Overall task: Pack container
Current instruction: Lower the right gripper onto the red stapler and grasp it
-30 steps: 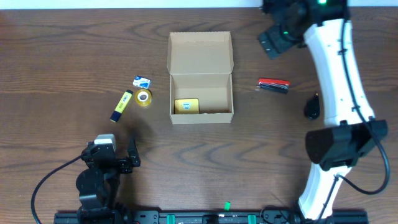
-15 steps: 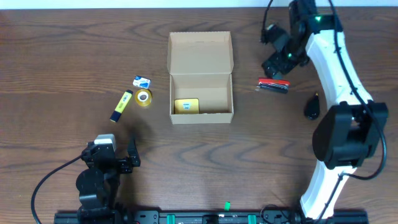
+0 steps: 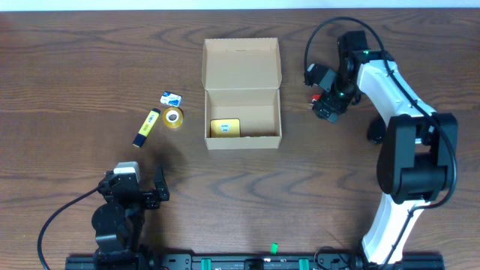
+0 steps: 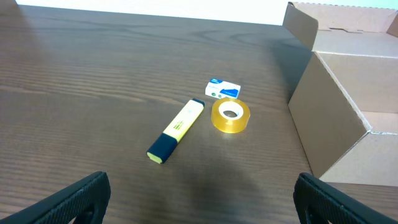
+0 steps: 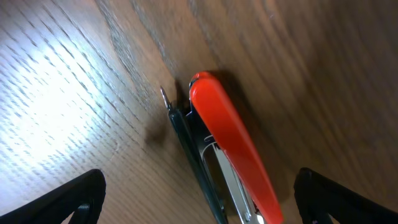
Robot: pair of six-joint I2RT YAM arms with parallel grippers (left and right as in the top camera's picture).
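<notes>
Red stapler (image 5: 231, 149) under wide-spread right tool (image 5: 202, 202).

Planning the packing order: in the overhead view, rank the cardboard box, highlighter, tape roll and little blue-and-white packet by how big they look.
1. cardboard box, by far the largest.
2. highlighter, longest of the small items.
3. tape roll, somewhat bigger than the packet.
4. blue-and-white packet.

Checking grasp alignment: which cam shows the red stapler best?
Right wrist: the red stapler is close up, red top and black base clear, between open jaws. Overhead: the right gripper covers most of it; only a red sliver shows. Left wrist: not in view.
</notes>
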